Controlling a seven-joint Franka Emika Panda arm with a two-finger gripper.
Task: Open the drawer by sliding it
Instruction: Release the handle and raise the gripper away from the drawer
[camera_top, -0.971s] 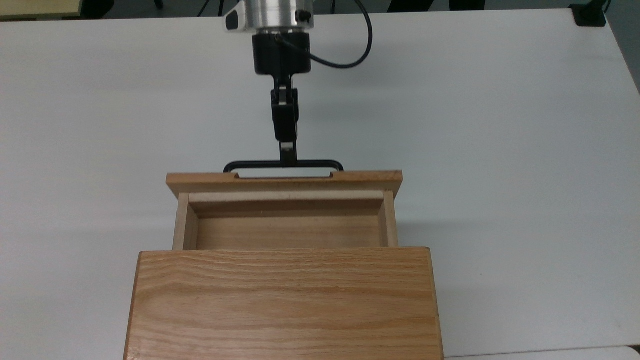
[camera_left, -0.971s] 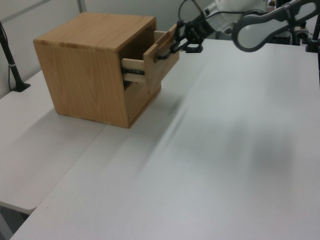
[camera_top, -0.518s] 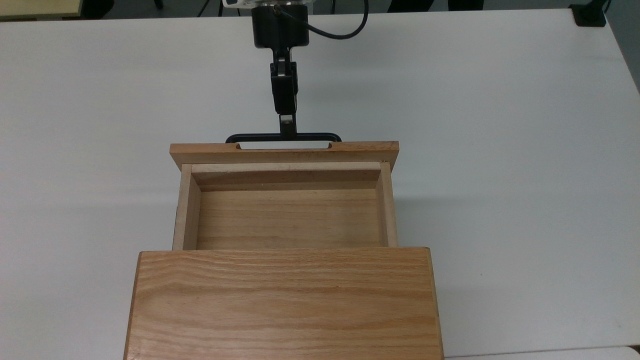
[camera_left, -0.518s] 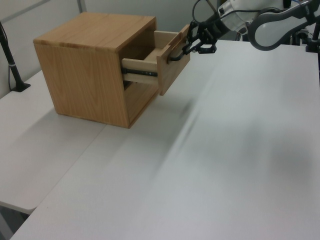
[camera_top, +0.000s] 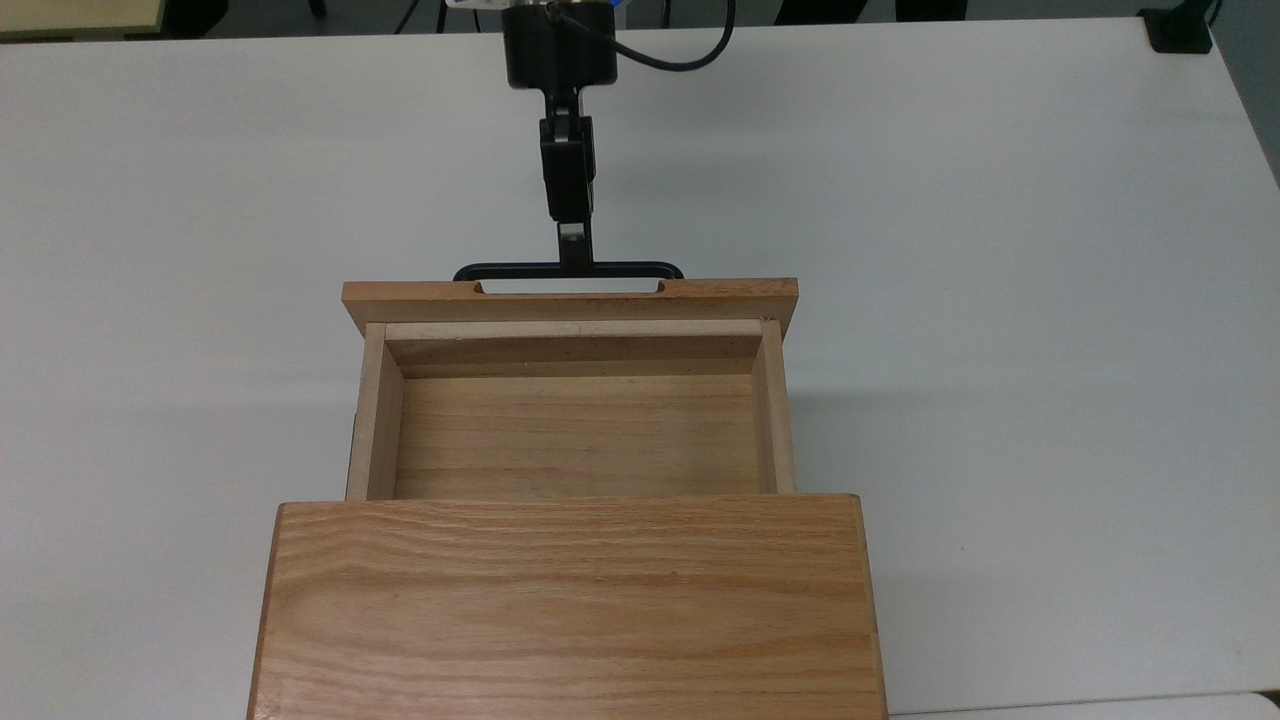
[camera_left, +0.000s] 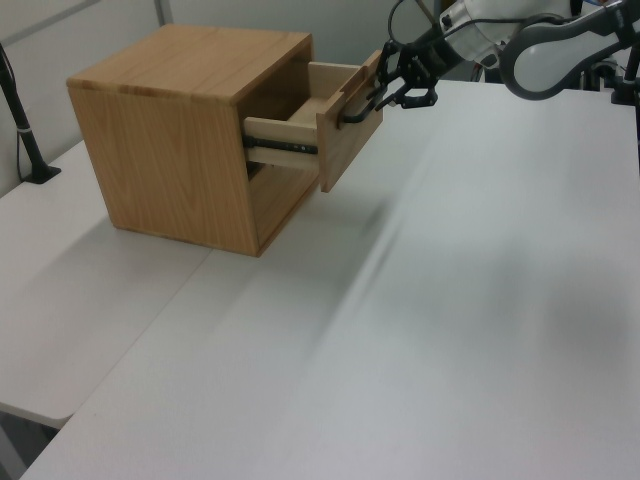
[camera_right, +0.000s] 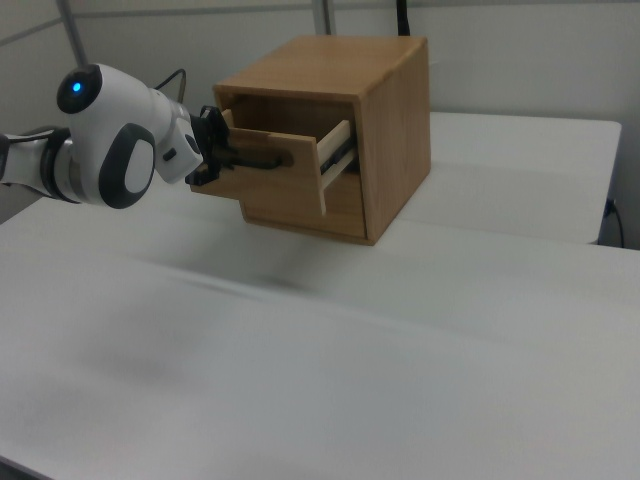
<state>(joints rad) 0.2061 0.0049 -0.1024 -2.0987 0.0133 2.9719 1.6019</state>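
Note:
The drawer (camera_top: 570, 430) stands pulled well out of the oak cabinet (camera_top: 565, 605), its empty wooden tray open to the top view. Its front panel (camera_top: 570, 300) carries a thin black bar handle (camera_top: 568, 271). My gripper (camera_top: 573, 262) reaches in from the top view's upper edge and is opening at the middle of that handle. In the left view the drawer (camera_left: 305, 140) juts toward the right with the gripper (camera_left: 372, 100) on the handle (camera_left: 355, 108). In the right view the drawer (camera_right: 275, 175) juts left, the gripper (camera_right: 222, 160) at its front.
The cabinet sits on a white table (camera_top: 1000, 300) with wide bare surface on both sides. A black cable (camera_top: 690, 60) loops off the wrist. A black clamp (camera_top: 1180, 30) sits at the top view's far right corner, and a black post (camera_left: 22, 120) stands at the left view's left.
The drawer slid much further out of the cabinet over the second, the gripper drawing the handle away; in the last half second it barely moved.

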